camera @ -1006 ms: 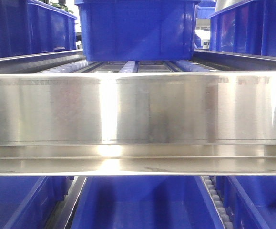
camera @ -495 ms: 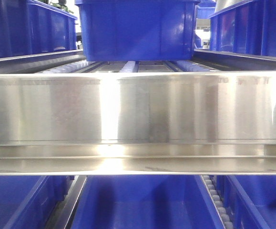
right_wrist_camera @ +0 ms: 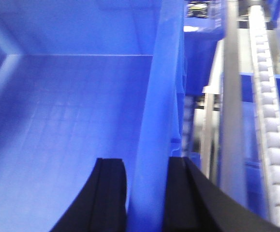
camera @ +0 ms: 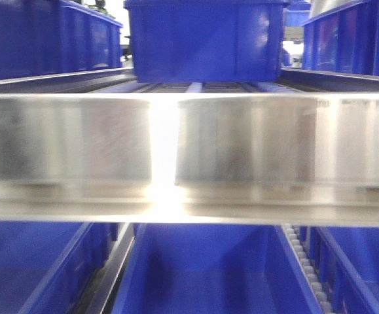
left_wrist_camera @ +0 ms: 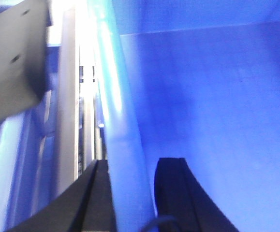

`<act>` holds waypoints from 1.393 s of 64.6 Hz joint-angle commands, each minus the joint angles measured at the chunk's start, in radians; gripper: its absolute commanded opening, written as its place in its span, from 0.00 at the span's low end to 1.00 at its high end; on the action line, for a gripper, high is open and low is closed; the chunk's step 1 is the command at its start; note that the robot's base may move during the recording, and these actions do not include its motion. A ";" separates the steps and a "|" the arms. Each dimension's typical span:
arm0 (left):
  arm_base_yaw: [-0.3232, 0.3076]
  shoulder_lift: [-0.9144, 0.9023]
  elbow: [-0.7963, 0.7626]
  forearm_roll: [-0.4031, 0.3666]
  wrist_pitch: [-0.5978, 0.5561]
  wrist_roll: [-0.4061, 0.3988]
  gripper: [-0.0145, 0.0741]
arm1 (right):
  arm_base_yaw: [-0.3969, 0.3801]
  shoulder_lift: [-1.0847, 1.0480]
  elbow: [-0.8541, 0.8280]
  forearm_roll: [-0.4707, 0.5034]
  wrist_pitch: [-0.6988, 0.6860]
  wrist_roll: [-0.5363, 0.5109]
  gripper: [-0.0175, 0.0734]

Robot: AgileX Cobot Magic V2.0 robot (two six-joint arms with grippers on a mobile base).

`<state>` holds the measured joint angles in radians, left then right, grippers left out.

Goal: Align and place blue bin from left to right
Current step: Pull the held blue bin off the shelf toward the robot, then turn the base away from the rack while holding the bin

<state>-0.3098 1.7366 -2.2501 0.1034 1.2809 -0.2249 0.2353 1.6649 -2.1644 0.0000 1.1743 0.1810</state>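
— Where's the blue bin [camera: 205, 39]?
— Centre lane of the lower roller shelf [camera: 196, 86], below the steel rail [camera: 274, 147]. Resting or lifted, I can't tell.
— The claws?
— Left claw [left_wrist_camera: 135, 162] clamps its left wall, right claw [right_wrist_camera: 143, 162] its right wall.
— Which step?
— Positioning, I'd judge. Next: square it against the right-hand bin [camera: 353, 39], set it level, then release.

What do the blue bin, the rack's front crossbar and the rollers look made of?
The blue bin: probably moulded plastic, semi-gloss, its thin wall glowing with light. The crossbar: brushed metal, steel or aluminium, with mirror-like glare. The rollers: pale, likely plastic, too blurred to be sure.
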 commanded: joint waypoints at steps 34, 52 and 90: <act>-0.005 -0.027 -0.018 -0.005 -0.060 0.012 0.04 | -0.006 -0.023 -0.020 -0.031 -0.108 -0.025 0.03; -0.005 -0.027 -0.018 -0.005 -0.060 0.012 0.04 | -0.006 -0.023 -0.020 -0.031 -0.108 -0.025 0.03; -0.005 -0.027 -0.018 -0.005 -0.060 0.012 0.04 | -0.006 -0.023 -0.020 -0.031 -0.108 -0.025 0.03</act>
<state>-0.3098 1.7366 -2.2501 0.1037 1.2809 -0.2265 0.2353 1.6649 -2.1644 0.0000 1.1735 0.1810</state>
